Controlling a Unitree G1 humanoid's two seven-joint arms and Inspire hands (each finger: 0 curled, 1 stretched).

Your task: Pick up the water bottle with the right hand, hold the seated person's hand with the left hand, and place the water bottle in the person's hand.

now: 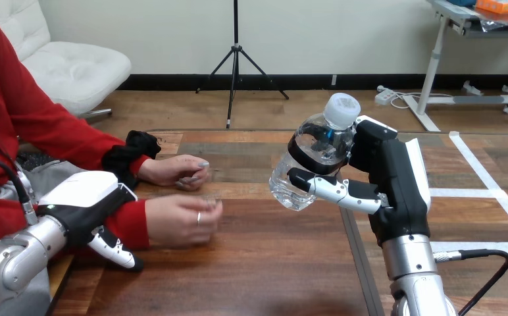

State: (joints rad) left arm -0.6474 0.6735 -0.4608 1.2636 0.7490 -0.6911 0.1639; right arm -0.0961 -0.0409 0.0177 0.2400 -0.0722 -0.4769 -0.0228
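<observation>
While the right hand (396, 178) stands clenched round the clear body of the water bottle (314, 155), below its white cap, the bottle hangs tilted above the surface (271, 263), well to the right of the person's nearer hand (182, 220); judged light, thin-walled and smooth, liable to crush or slip, best gripped at mid-body with moderate force; how full it is cannot be made out; the left hand (83, 204) lies against the red sleeve just left of that nearer hand; whether it grasps the wrist cannot be told, the wrist being covered; the person's farther hand (176, 171) rests just behind.
</observation>
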